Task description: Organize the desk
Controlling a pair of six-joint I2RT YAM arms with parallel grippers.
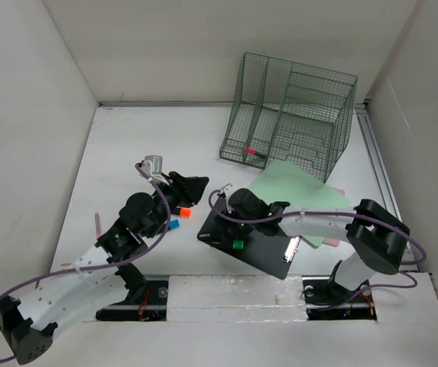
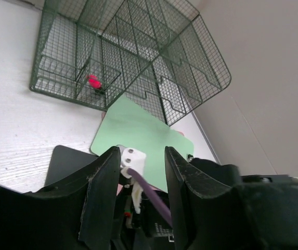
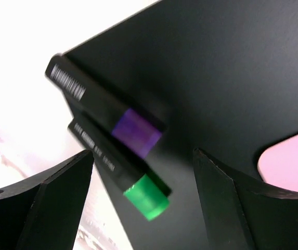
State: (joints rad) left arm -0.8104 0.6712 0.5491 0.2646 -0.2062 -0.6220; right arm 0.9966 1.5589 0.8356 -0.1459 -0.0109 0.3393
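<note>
**Top view:** The white worktop fills the frame between pale panel walls. It looks rigid, matte and fixed, something to tidy rather than lift. A dark green wire-mesh organizer stands at upper right. A green sheet lies just below it, overlapping a pink sheet and a black board at centre. The left claw hangs left of centre, with an orange-capped marker and a blue-capped marker under its arm. The right claw sits over the board's left edge. Bare surface shows at upper left.

**Left wrist view:** The left claw is partly open with nothing between its fingers. It points toward the organizer, where a red-capped marker rests low inside.

**Right wrist view:** The right claw gapes wide and grips nothing. It hovers over a purple-banded marker and a green-capped marker lying side by side on the board. These are probably light, stiff, smooth and apt to roll, so mid-barrel is the best place to pinch them. The thin sheets would likely flop and are better lifted by an edge.
</note>
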